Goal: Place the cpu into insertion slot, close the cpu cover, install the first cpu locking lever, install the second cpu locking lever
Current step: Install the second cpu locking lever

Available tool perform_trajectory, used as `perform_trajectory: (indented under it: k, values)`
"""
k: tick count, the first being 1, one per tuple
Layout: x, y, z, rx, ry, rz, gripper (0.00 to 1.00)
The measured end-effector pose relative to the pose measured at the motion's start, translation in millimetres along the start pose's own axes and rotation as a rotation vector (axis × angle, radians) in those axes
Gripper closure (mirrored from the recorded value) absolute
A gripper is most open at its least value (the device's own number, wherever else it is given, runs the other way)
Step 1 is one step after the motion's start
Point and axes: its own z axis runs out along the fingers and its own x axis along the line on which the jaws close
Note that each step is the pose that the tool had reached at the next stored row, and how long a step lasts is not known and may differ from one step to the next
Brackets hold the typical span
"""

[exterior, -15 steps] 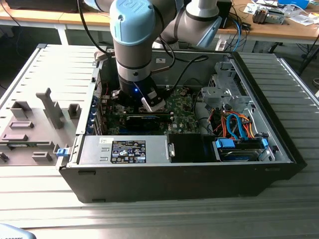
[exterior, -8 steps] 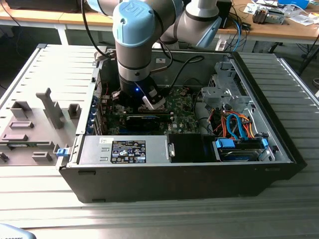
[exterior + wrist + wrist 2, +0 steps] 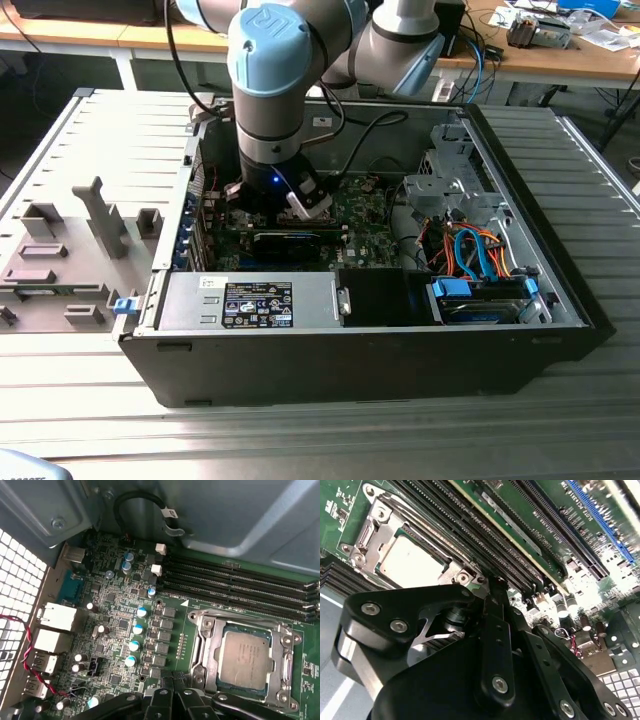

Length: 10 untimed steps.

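The arm reaches down into an open computer case [image 3: 560, 300] that lies on a grey slatted worktop [image 3: 330, 440], with the gripper [image 3: 300, 205] low over the green motherboard [image 3: 375, 235] in the exterior view. In both wrist views the cpu [image 3: 245, 657] sits flat in the insertion slot [image 3: 204, 647], its pale silvery face up. The cpu cover [image 3: 280, 680] lies closed over it as a silver frame around the chip's face; in the second wrist view the same frame [image 3: 372, 537] rings the cpu [image 3: 412, 560]. Whether any locking lever is latched cannot be told. The gripper's black linkage [image 3: 492, 645] stands just beside the socket, touching nothing that can be seen. The jaws hold nothing visible, and they are shut together. Long black memory slots [image 3: 240, 577] run alongside the socket. Toward the exterior view's left, grey fixtures [image 3: 70, 250] stand on the worktop, right beside the case
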Motion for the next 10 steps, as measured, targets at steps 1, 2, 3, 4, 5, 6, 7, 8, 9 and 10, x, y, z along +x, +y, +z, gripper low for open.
perform_trajectory:
  k: [1,2,3,4,5,6,7,8,9,10]
  values:
    - [-0.2,0.8,0.6,-0.0004,0.0008,-0.004,0.89]
    - [-0.3,1.2,1.1,-0.0006,0.0014,-0.008,0.89]
    - [-0.4,1.6,1.8,-0.0008,0.0022,-0.011,0.89]
    - [-0.6,1.8,2.6,-0.0012,0.0028,-0.014,0.89]
    - [-0.5,1.9,2.7,-0.0012,0.004,-0.02,0.89]
    - [-0.6,2.2,1.7,-0.0016,0.0041,-0.021,0.89]
    - [-0.7,2.8,-0.3,-0.0024,0.0038,-0.022,0.89]
    - [-0.9,3.5,-4.2,-0.0009,0.0052,-0.022,0.89]
    - [-1.7,3.5,-5.2,-0.0004,0.0049,-0.022,0.89]
    - [-3.2,3.3,-5.7,0.0004,0.0051,-0.022,0.89]
